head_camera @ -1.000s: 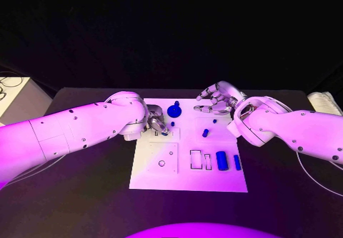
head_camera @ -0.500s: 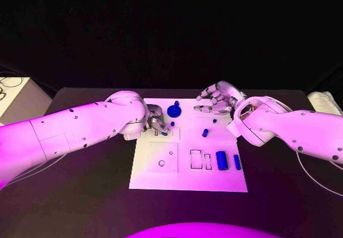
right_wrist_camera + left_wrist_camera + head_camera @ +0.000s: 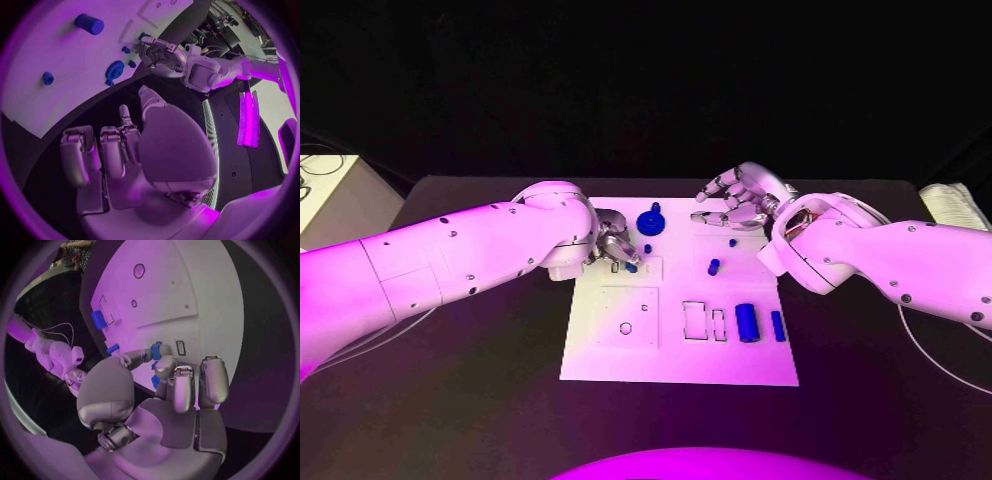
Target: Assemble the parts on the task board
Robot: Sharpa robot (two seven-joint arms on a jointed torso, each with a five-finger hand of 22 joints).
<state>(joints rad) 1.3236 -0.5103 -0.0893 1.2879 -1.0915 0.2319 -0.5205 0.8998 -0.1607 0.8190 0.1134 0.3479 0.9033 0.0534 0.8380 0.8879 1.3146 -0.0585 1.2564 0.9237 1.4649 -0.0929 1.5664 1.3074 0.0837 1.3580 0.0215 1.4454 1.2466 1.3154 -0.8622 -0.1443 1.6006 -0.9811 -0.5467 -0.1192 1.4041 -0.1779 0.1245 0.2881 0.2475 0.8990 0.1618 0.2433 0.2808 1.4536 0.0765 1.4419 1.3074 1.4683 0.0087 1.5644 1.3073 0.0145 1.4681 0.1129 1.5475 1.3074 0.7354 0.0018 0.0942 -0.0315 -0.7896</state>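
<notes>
Your left hand (image 3: 615, 249) sat low over the board's (image 3: 678, 362) left far part, and its fingertips (image 3: 156, 351) were pinched on a small blue part (image 3: 630, 266); in the left wrist view that part (image 3: 155, 347) showed between the thumb tip and a curled finger, just above the board. Whether a second blue bit under the fingers (image 3: 155, 382) was held or lay on the board, you could not tell. A small outlined slot (image 3: 180, 347) lay just beside the fingertips, on the side away from the palm, so I judged the coming move turned on lining the part up with that slot. The part's long axis was too hidden by the fingers to read. Your right hand (image 3: 743, 199) hovered at the board's far edge, fingers half curled and apart, holding nothing, to the right of the round part (image 3: 652, 221). The left hand was clearly nearer the work.
</notes>
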